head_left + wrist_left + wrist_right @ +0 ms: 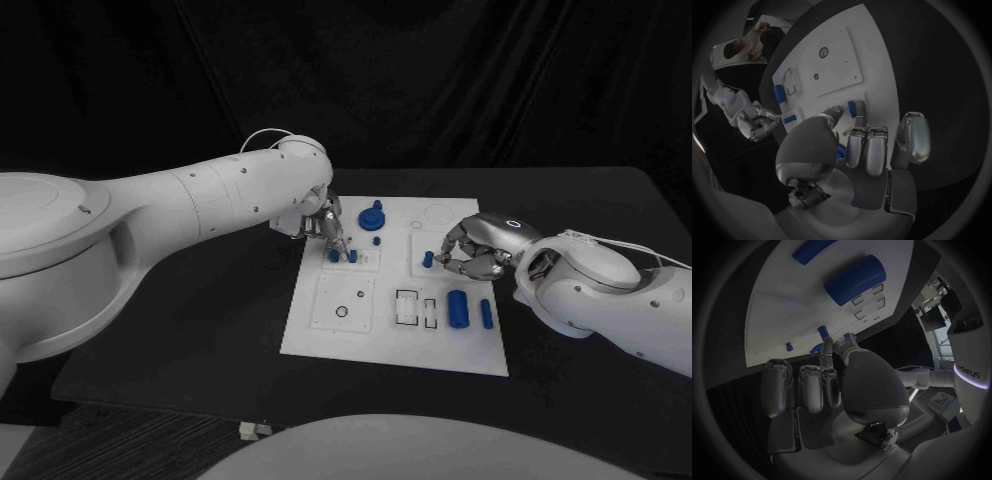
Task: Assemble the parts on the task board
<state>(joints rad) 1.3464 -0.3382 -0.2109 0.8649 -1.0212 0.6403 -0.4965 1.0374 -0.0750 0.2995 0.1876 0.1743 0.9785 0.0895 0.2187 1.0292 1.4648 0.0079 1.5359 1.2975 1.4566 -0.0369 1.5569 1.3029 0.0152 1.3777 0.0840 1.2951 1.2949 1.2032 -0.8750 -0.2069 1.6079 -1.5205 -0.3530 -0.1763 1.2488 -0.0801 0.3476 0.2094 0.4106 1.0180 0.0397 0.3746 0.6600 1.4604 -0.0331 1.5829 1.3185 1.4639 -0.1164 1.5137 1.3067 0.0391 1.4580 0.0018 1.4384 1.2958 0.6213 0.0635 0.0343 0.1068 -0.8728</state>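
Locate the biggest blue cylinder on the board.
In the head view the big blue cylinder lies on the task board in its near right part, between the empty rectangular slots and a slimmer blue bar, just below the right hand.

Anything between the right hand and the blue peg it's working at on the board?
Nothing visible. The right hand is already at the blue peg on the white board, its fingers right against it. The left hand works at separate pegs across the board and does not block it.

Black table [577, 200] against dark draped backdrop [433, 80]
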